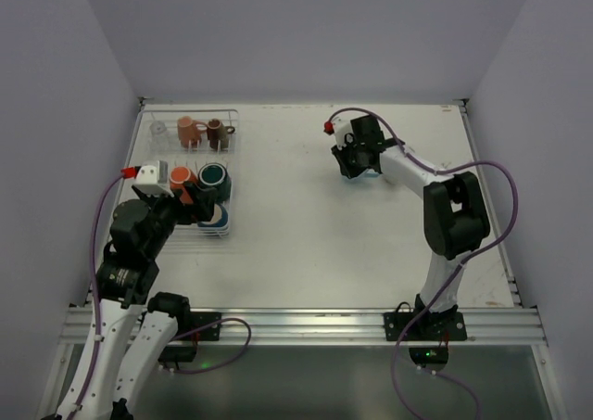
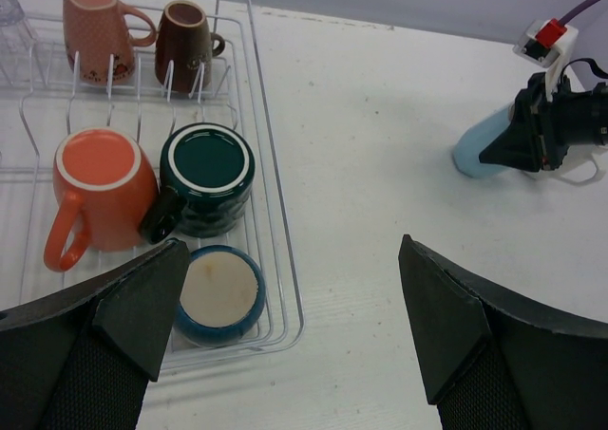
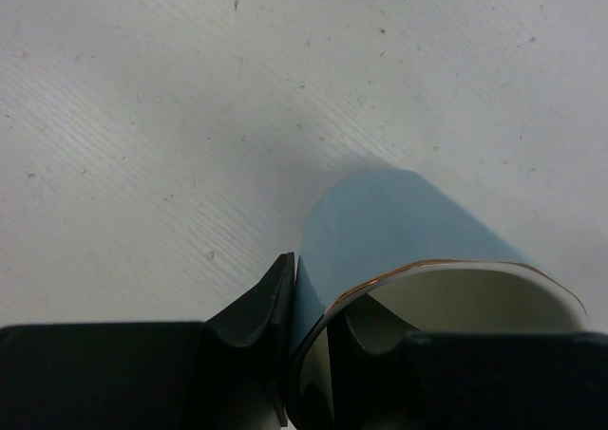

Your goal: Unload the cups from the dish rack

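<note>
One cup outside the dish rack [image 1: 232, 151]: light blue cup [image 3: 399, 221], leaning, near 1 o'clock on the worktop [image 1: 306, 244] in the top view, rack well apart near 10 o'clock. Pinched at the rim by the right pincer [image 3: 309, 340], narrow, one finger inside the wall, one outside. Left pincer [image 2: 290, 250] wide, holding nothing, poised over the rack's 5 o'clock corner beside the navy cup [image 2: 220, 292].

Likely trouble: letting go while tilted, hence tipping and rolling across the smooth surface; hooking the rim with the inner finger on withdrawal. On the left, wide fingers snagging thin wires or knocking the orange cup [image 2: 95, 178] and dark green cup [image 2: 207, 169], set close together; handles catching on tines.

Plain white matte worktop, faintly speckled. Pale grey-lilac walls [image 1: 56, 114] on three sides, metal rail [image 1: 306, 325] along 6 o'clock.
</note>
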`<state>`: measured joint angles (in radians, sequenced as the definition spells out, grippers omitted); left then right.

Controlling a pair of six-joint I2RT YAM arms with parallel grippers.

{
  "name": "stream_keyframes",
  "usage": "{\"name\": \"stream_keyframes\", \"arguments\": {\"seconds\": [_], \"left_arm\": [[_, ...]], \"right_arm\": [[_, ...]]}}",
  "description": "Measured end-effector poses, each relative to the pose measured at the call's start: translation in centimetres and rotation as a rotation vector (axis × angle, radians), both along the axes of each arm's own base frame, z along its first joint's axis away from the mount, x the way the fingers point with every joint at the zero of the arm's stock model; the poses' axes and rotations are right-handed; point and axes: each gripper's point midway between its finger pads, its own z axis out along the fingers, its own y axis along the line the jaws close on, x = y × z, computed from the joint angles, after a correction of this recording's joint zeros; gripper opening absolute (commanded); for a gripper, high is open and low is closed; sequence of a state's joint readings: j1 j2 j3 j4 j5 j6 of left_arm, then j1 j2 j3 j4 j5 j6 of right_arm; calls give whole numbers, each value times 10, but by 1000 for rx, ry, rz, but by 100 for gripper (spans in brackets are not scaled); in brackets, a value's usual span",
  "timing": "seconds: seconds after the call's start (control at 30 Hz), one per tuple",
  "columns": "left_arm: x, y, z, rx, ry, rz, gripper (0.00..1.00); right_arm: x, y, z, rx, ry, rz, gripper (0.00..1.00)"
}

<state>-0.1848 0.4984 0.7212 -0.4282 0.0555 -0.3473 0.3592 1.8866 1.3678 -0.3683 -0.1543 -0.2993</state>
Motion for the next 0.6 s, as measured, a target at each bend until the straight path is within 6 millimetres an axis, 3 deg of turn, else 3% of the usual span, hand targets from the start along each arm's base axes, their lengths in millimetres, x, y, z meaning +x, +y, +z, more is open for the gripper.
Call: {"name": "stream_keyframes", "arguments": {"seconds": [0.17,0.27,0.3,0.4,0.6], "left_arm": [[1,0,-2,1,6,0,100],[3,0,-5,3,18,3,100],[4,0,-6,5,23,6,100],[7,2,-11,8,43,22,100],[19,12,-28,10,121,104,100]], "right_arm": [[1,-1,0,-8,4,-4,18],[2,-4,-1,-22,1,-16,36],[4,-5,0,-27,-3,-25,48],[8,-8,4,-37,-20,-44,64],[11,-6,25,-10,-55,-67,79]]}}
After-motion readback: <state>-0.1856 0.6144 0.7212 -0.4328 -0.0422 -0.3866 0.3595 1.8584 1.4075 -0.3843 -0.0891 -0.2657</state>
